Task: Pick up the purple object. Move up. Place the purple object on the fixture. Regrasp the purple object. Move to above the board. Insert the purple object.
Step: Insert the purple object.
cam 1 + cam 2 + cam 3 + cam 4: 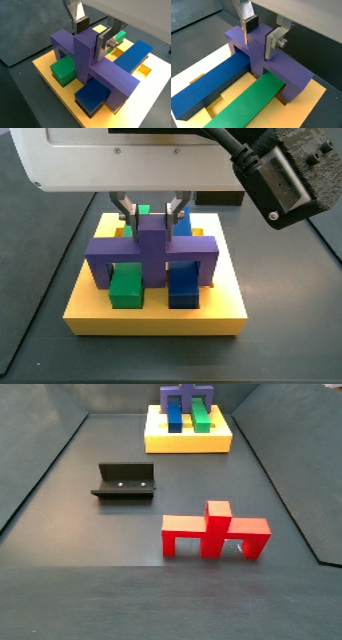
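Note:
The purple object is a cross-shaped piece with an upright stem. It sits down in the yellow board between green and blue blocks, and also shows in a wrist view and in both side views. My gripper straddles the top of the stem, one finger on each side, with the pads against it. It also shows in a wrist view and a side view. The board lies flat on the floor.
A green block and a blue block stand in the board beside the purple legs. The dark fixture stands mid-floor. A red piece stands nearer the front. The board is at the far end.

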